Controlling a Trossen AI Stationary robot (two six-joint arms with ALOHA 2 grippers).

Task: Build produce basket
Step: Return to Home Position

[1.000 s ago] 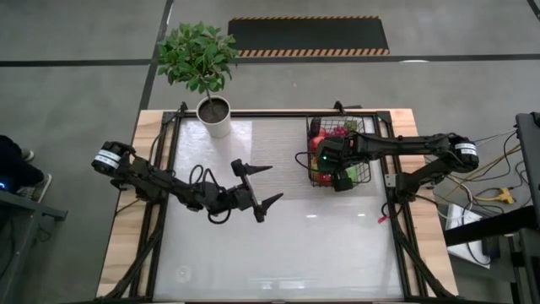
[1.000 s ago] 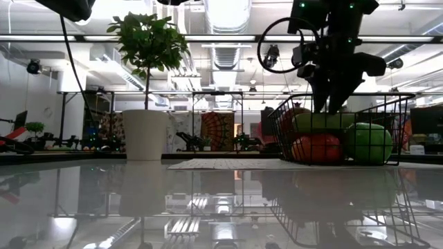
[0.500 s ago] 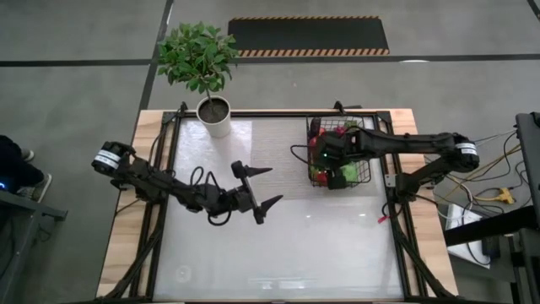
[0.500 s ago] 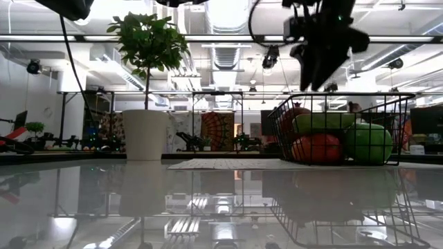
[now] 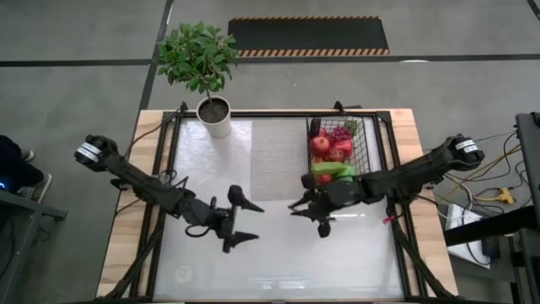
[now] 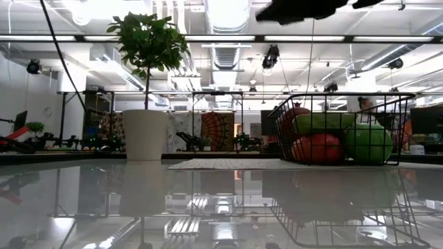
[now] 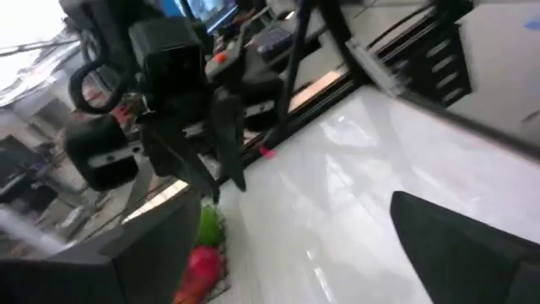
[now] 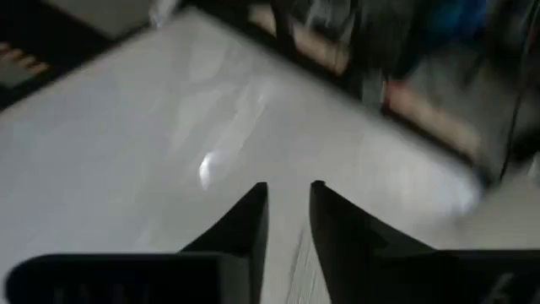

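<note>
Right tool (image 8: 288,192): fingers nearly together, thin slit between, nothing held. Hangs over bare worktop (image 5: 278,253), just off basket's near corner, clear of it. Left tool (image 5: 251,223): fingers spread wide, empty, above worktop middle, facing right tool with gap between them. Basket (image 5: 369,148) stands at far right of worktop, grey mat (image 5: 278,148) just beside it. Produce (image 5: 329,152) piled inside basket: red fruits, purple grapes at far side, green cucumber along near side. Potted plant (image 5: 215,114) at far left corner.
</note>
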